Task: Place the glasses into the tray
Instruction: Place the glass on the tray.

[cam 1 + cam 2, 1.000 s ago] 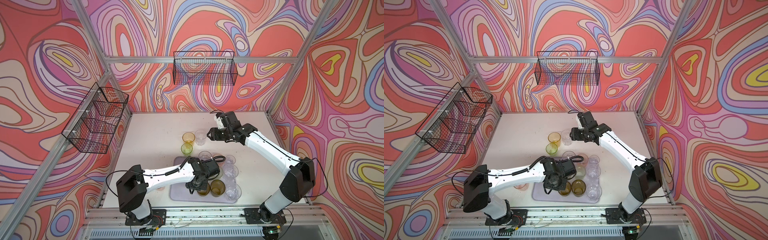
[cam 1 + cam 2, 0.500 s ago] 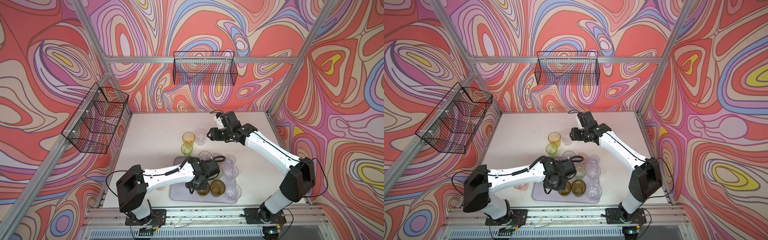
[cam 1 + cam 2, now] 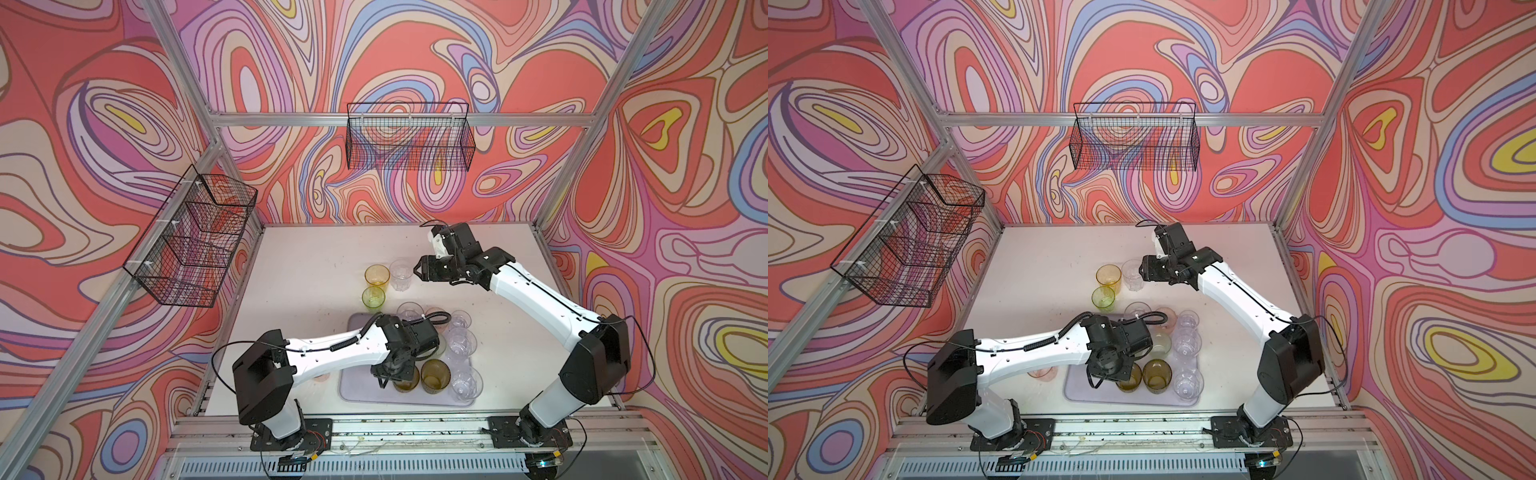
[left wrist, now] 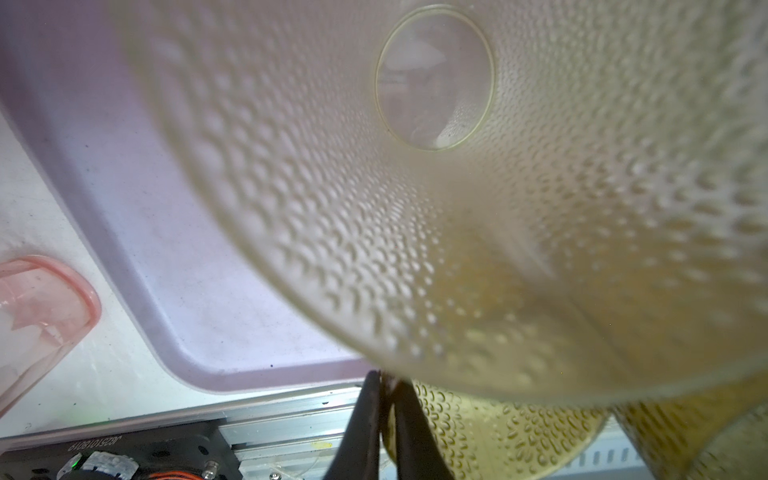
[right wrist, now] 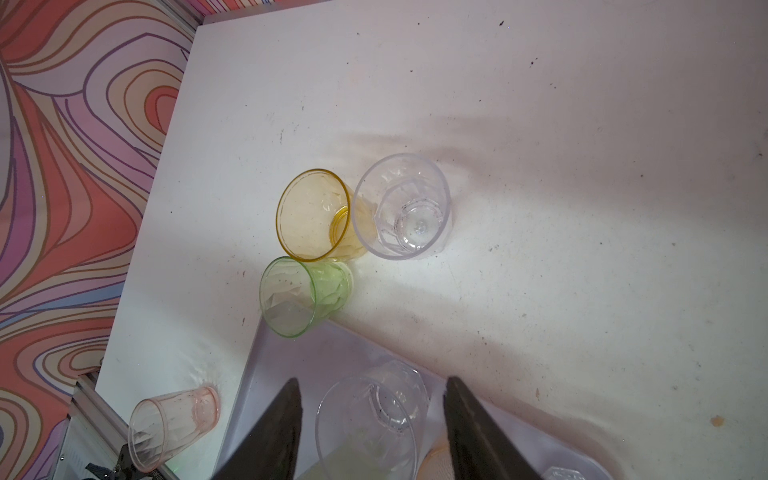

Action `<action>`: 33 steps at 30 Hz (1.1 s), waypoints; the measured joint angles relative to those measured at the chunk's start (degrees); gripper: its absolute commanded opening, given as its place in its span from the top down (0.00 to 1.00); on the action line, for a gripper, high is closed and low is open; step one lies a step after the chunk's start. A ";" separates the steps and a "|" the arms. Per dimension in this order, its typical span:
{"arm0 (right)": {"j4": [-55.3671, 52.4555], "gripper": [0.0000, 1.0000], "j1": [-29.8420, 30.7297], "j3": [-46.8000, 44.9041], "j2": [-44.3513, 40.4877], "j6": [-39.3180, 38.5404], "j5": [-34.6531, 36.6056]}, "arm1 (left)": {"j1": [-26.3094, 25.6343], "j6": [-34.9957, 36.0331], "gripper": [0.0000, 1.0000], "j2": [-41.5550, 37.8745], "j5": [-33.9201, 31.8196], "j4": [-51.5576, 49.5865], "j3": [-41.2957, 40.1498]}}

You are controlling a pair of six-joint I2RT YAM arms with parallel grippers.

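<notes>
Tray (image 3: 353,392) holds the olive glass (image 3: 407,381); my left gripper (image 4: 387,386) pinches its rim. My right gripper (image 3: 417,270) hangs wide, empty, by the clear glass (image 3: 401,275) outside the tray.

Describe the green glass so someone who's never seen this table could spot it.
Find the lilac tray at the front of the table. Just past its far left corner, three glasses cluster on the table. The green glass is the one nearest the tray, beside an amber-yellow glass and a clear glass.
</notes>
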 measured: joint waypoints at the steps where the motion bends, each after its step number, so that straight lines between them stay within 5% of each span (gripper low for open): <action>1: 0.00 0.43 0.00 0.00 0.00 0.00 -0.04 | 0.00 0.00 0.84 0.00 0.00 0.00 -0.11; 24: -0.04 0.43 0.00 0.44 0.26 -0.04 -0.81 | 0.00 3.67 0.67 -0.66 -0.44 -7.58 8.66; 33: -0.24 0.42 0.00 0.44 0.61 -0.09 -1.09 | 4.63 8.24 0.66 -4.28 -0.55 -13.29 14.10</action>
